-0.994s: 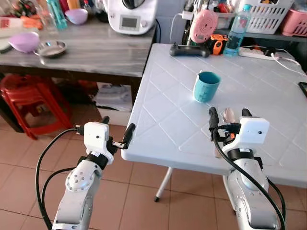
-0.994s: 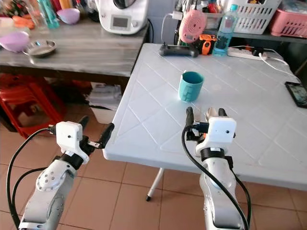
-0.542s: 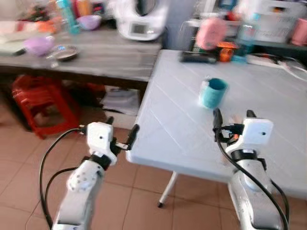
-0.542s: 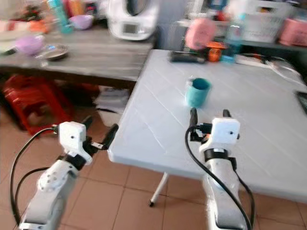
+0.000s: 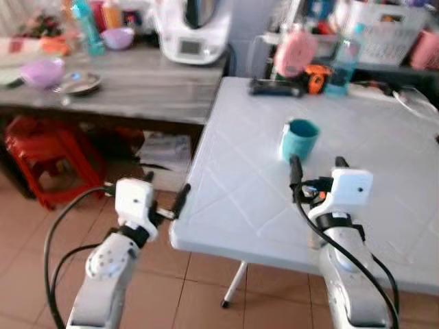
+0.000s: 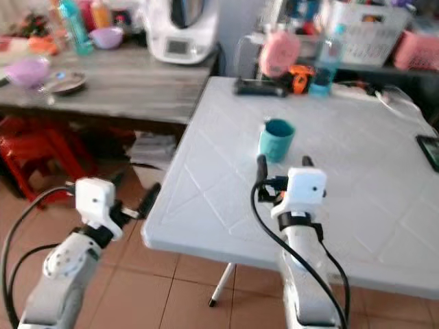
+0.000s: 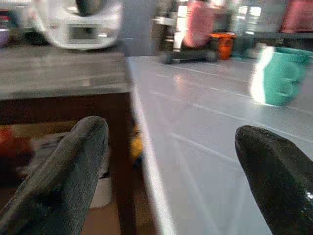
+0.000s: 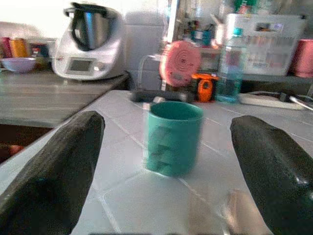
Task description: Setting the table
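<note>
One teal cup (image 5: 299, 140) stands upright right of centre in the frame, on the white table (image 5: 233, 199). Just below it the right gripper (image 5: 315, 168) hovers over the table, fingers apart, nothing between them. At lower left the left gripper (image 5: 164, 199) hangs off the table's corner, fingers spread. Behind the cup: one water bottle (image 5: 341, 60), one pink round gadget (image 5: 293, 51), one white kitchen machine (image 5: 190, 29) on the grey counter (image 5: 137, 82).

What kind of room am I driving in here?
Likely a home kitchen or dining corner: a white table with a teal cup, and a grey counter holding a food processor and bowls.
</note>
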### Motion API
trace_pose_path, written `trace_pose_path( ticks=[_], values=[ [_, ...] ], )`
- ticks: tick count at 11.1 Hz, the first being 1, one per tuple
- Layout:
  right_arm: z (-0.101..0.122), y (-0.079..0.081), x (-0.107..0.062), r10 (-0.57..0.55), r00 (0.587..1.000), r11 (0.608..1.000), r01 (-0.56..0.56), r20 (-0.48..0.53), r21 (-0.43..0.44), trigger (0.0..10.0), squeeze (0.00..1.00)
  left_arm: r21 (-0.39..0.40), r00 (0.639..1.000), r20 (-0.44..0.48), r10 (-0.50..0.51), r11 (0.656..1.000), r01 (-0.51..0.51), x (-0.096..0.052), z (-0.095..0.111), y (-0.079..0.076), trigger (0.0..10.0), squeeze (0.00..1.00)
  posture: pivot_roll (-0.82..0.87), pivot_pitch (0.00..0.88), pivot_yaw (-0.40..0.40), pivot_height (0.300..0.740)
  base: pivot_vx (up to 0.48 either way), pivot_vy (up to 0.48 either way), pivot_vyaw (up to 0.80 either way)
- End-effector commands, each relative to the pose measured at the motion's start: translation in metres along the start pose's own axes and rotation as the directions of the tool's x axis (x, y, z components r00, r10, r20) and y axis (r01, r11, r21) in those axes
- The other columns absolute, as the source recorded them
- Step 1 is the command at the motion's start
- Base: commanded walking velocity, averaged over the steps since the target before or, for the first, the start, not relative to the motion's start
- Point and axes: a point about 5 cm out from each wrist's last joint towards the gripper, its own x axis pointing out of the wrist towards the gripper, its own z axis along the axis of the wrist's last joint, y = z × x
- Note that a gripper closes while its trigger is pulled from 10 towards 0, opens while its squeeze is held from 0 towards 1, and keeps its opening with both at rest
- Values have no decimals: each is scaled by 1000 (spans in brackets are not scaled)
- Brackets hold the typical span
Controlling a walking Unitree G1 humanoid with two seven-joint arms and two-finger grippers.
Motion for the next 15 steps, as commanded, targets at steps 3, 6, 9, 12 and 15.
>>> trace_pose_path(
  ticks=[3,6,9,12,15],
  values=[
    [-24,-11,-5,-47,988,999,45,-147,-17,10000,0,3,970,-9,-244,970,244,0,3,-13,10000,0,69,67,-13,740,0,0,0],
    [-38,-18,-12,-85,968,996,86,-237,-6,10000,0,-11,917,-38,-397,918,397,-8,0,-26,10000,0,61,78,-13,740,0,0,0],
    [-43,-16,-11,-63,958,998,64,-280,-6,10000,0,-13,910,-25,-413,911,413,-7,3,-32,10000,0,62,86,-23,740,0,0,0],
    [-51,-18,-1,-54,939,998,62,-340,13,10000,0,-41,892,-30,-451,892,450,-9,7,-36,10000,0,58,98,-25,740,0,0,0],
    [-53,-17,2,-58,931,998,66,-361,11,10000,0,-50,884,-45,-465,885,463,-16,4,-38,10000,0,60,115,-21,740,0,0,0]
  ],
)
